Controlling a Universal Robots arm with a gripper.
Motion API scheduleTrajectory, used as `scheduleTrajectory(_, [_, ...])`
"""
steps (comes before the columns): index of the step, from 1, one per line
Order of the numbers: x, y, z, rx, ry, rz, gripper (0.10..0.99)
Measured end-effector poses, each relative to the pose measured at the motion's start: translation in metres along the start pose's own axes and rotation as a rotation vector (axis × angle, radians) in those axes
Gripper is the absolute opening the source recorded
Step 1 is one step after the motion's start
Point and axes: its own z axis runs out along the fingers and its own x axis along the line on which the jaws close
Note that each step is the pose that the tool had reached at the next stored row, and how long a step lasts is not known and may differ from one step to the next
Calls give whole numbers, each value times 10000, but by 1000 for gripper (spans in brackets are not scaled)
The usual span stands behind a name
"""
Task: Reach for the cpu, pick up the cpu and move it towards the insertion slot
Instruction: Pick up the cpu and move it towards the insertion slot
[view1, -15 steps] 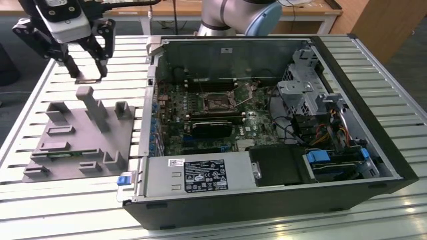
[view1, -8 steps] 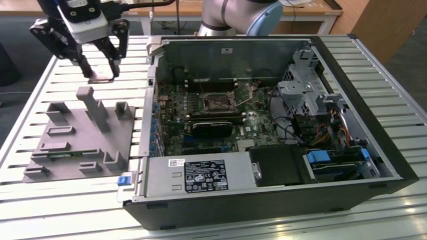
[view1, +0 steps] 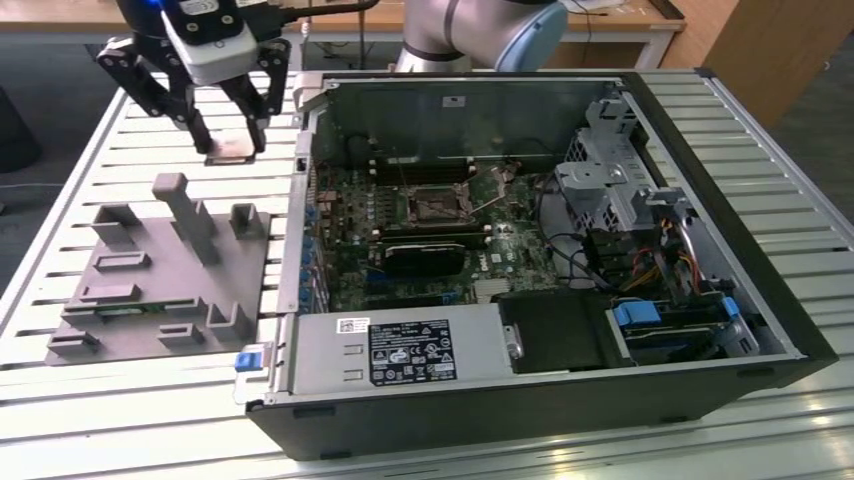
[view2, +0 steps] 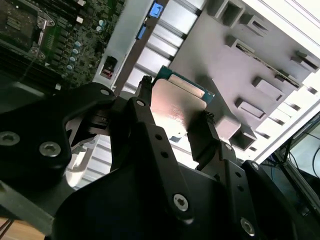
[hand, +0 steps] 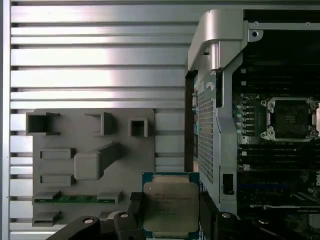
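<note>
My gripper hangs above the slatted table, off the open computer case's side at the exterior view's left, and is shut on the cpu. In both wrist views the cpu is a flat square chip with a pale metal face and green edge, pinched by its two opposite sides between the black fingers. The insertion slot, a metal-framed socket with a dark centre, lies on the motherboard inside the case, well apart from the held cpu.
A grey plastic tray with upright blocks lies on the table below the gripper. The case's metal wall stands between the gripper and the motherboard. A power supply and drive bays fill the case's near end.
</note>
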Motion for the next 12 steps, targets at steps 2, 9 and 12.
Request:
scheduleTrajectory(2, [-57,6,2,0,0,16,537])
scheduleTrajectory(9, [-303,29,15,0,-2,94,537])
scheduleTrajectory(12, [-391,39,18,1,-1,117,537])
